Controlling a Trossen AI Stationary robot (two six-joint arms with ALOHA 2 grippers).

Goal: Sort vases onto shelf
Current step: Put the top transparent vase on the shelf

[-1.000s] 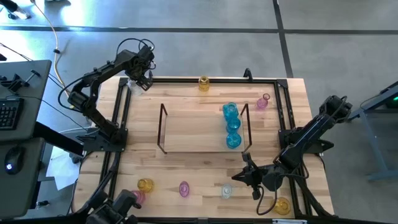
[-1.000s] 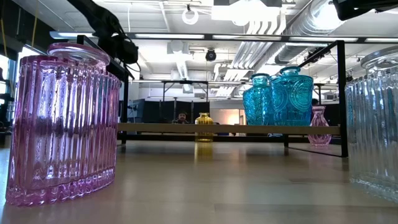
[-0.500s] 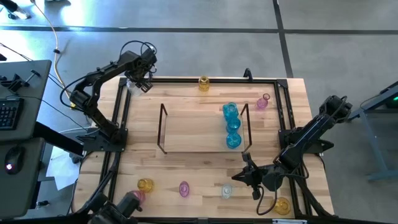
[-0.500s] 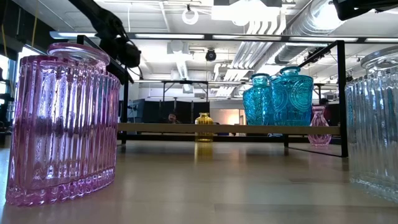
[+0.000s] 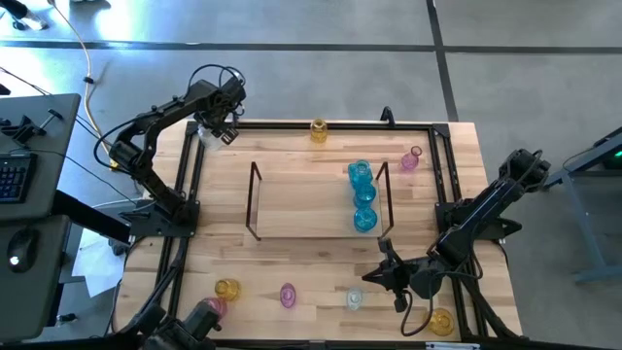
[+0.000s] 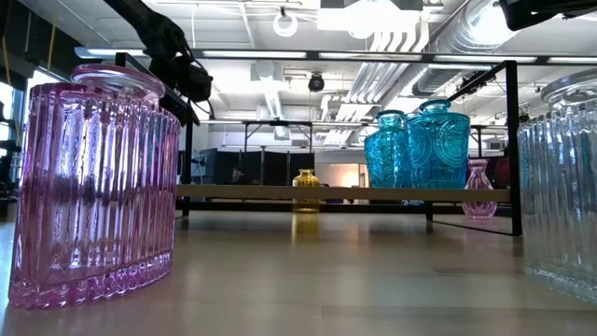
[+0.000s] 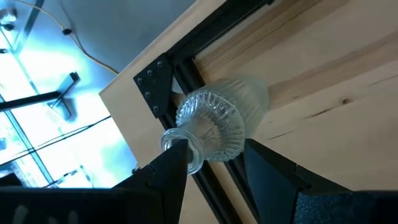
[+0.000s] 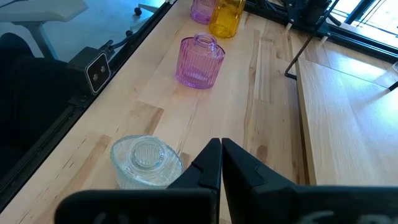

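1. the left pincer (image 5: 212,131) is at the far left corner of the worktop (image 5: 301,258), its two dark fingers (image 7: 163,177) spread to either side of a clear ribbed vase (image 7: 214,127); the vase's narrow neck sits right at one fingertip, and whether the fingers press on it cannot be told.
2. that clear vase lies at the worktop's black corner frame (image 7: 163,81), directly ahead of the left pincer.
3. the right pincer (image 5: 386,275) is shut and empty, well above the near right part of the worktop.
4. below its closed tips stands a small clear vase (image 8: 146,160); farther ahead of it stand a pink vase (image 8: 201,60) and an amber vase (image 8: 226,18).
5. the shelf (image 5: 311,199) lies mid-worktop between the pincers, with three cyan vases (image 5: 362,194) lined up at its end nearer the right arm.
6. another amber vase (image 5: 318,129) and a pink vase (image 5: 411,158) stand beyond the shelf, well apart from both pincers.
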